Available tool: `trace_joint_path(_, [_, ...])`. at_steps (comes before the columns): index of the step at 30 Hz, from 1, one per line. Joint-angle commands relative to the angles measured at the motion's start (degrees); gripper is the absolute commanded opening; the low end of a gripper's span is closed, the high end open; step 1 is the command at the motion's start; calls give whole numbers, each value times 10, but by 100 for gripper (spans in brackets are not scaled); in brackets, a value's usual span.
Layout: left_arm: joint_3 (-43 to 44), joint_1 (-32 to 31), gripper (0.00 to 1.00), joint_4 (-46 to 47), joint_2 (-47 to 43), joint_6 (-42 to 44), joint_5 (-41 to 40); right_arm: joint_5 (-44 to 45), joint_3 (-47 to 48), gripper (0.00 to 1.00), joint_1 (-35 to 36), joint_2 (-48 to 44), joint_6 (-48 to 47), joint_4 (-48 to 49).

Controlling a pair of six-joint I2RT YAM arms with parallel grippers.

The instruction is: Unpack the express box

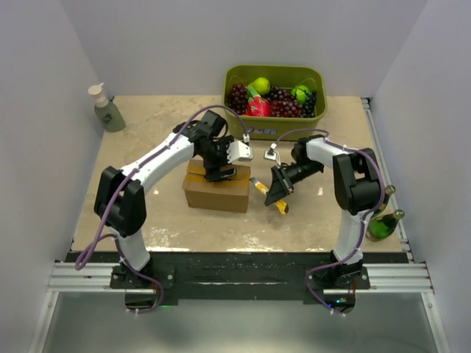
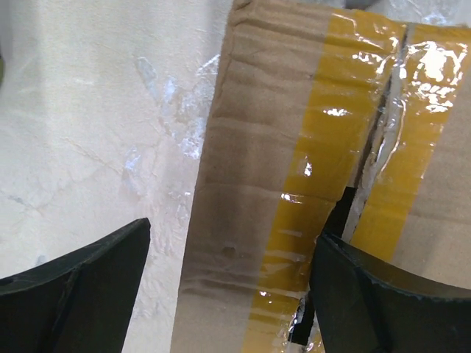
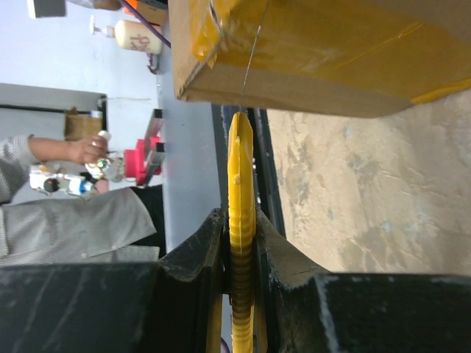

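The express box [image 1: 217,193] is a brown carton with yellow tape along its top seam, standing mid-table. My left gripper [image 1: 219,174] hovers just over its top, open. In the left wrist view the box [image 2: 265,147] fills the right part of the frame, and the gripper [image 2: 232,243] has one finger over the table and the other over the split tape seam [image 2: 368,169]. My right gripper [image 1: 276,193] is right of the box, shut on a yellow utility knife [image 1: 259,185]. In the right wrist view the knife [image 3: 241,176] points at the box's corner [image 3: 221,73] from the gripper [image 3: 241,228].
A green bin [image 1: 272,70] of fruit stands at the back centre-right. A soap bottle [image 1: 107,109] stands at the back left. Two green glass bottles [image 1: 383,220] lie at the right edge by the right arm.
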Motion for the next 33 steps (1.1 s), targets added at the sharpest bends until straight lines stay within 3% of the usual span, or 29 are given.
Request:
trace_joint_path(1, [0, 11, 85, 131, 49, 12, -153, -44, -25, 0, 25, -34, -29, -65])
trace_joint_path(12, [17, 11, 77, 133, 60, -4, -168, -43, -20, 0, 40, -68, -15, -65])
trace_joint_path(14, [14, 11, 75, 126, 55, 2, -167, -36, -13, 0, 18, -66, -11, -64])
trace_joint_path(17, [-14, 12, 74, 125, 33, 14, -163, -36, 19, 0, -88, -46, -5, -64])
trace_joint_path(20, [-52, 11, 72, 130, 12, 26, -154, -47, 70, 0, -123, -15, 1, -65])
trace_joint_path(25, [-61, 11, 68, 121, -13, 48, -75, -68, 120, 0, -113, 18, 12, -67])
trace_joint_path(33, [-46, 7, 67, 130, -22, 52, -67, -44, 122, 0, -72, 51, -1, -71])
